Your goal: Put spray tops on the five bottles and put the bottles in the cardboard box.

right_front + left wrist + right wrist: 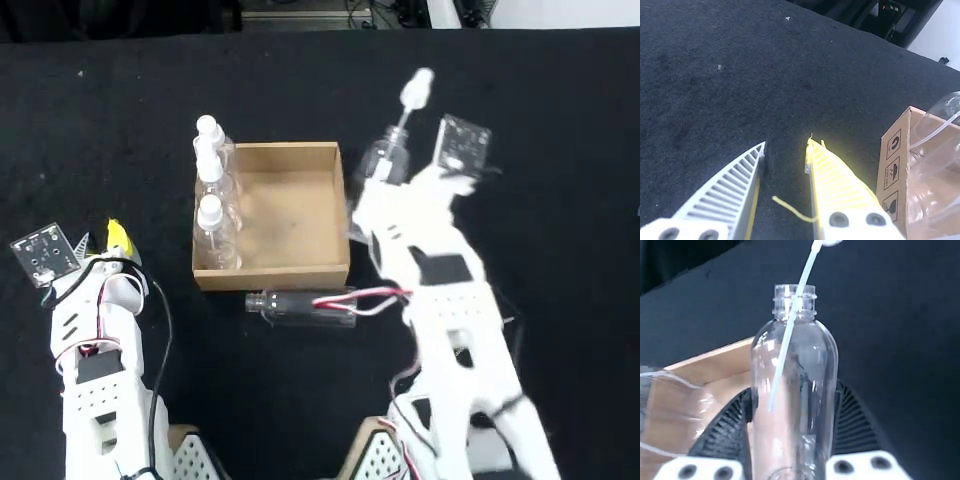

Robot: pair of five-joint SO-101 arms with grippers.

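- Right gripper (pixel 792 396): fingers clamped on the body of a clear bottle (pixel 792 385), one finger on each side.
- The held bottle (pixel 383 160) is just outside the right wall of the box (pixel 290 272), near its far corner.
- Spray top (pixel 417 88): head is above the open neck and not seated. Its tube (pixel 789 335) runs down inside the bottle.
- Three capped bottles (pixel 213 222) stand in the box in a row along its left wall.
- One uncapped bottle (pixel 300 308) lies on its side on the table (pixel 540 120), just in front of the box.
- Left gripper (pixel 786 145): fingers apart, holding nothing, over black cloth left of the box.
- Markings: the box (pixel 894 172) has three small handling pictograms on its outer side; no words can be read.
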